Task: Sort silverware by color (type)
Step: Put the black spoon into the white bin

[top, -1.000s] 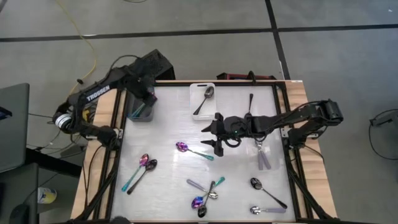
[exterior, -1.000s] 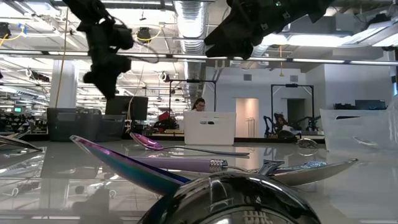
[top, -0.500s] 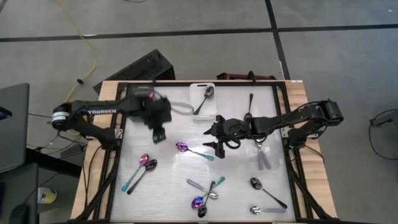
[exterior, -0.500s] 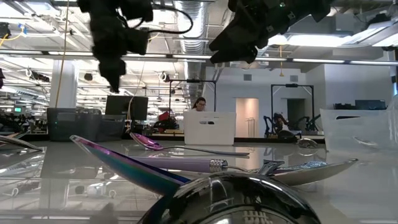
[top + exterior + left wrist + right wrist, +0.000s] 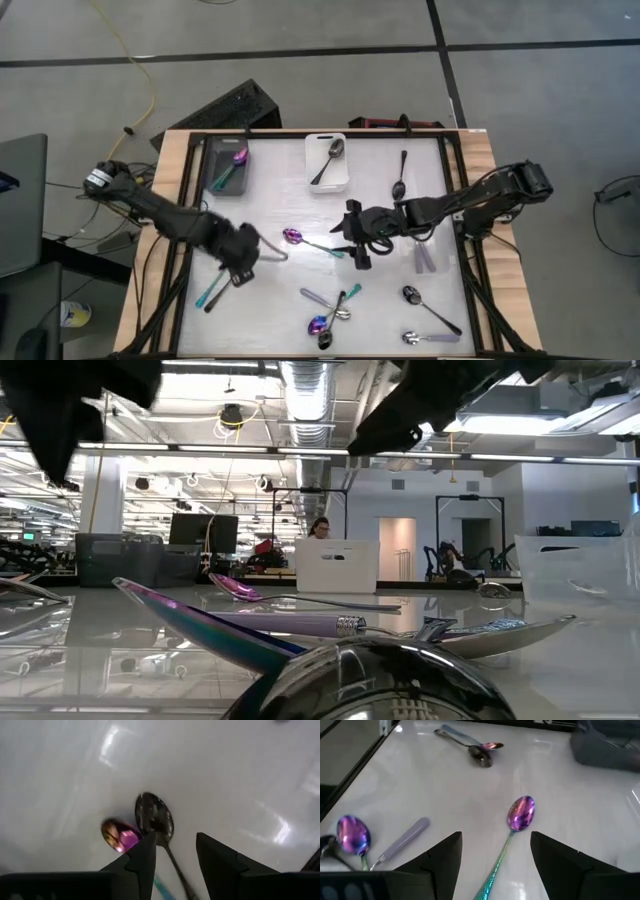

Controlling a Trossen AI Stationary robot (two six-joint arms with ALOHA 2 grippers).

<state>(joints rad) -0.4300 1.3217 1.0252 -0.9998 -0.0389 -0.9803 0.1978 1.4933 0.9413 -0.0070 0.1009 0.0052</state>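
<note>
The left gripper (image 5: 172, 857) is spread open and holds nothing. It hangs right over a black spoon (image 5: 154, 816) and a purple spoon (image 5: 119, 833) lying side by side on the table (image 5: 270, 210). The right gripper (image 5: 492, 852) is spread wide too, above another purple spoon (image 5: 520, 815). The grey bin (image 5: 212, 168) holds one purple spoon. The white bin (image 5: 312, 150) holds a black spoon (image 5: 328, 160).
</note>
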